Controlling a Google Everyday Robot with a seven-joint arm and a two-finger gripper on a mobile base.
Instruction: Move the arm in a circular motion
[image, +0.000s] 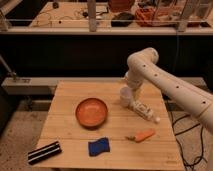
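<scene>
The white jointed arm (170, 87) reaches in from the right edge, bends at a rounded elbow (142, 62) above the far side of the table, and turns downward. Its gripper (126, 96) hangs well above the wooden table (65, 100), right of the orange bowl (91, 112) and just left of a white bottle (145, 111) lying on its side. Nothing shows held in the gripper.
A blue sponge (99, 146) lies near the front edge. An orange carrot-like piece (142, 135) sits at the front right, and a black-and-white striped bar (44, 152) at the front left corner. A dark shelf with railings runs behind the table.
</scene>
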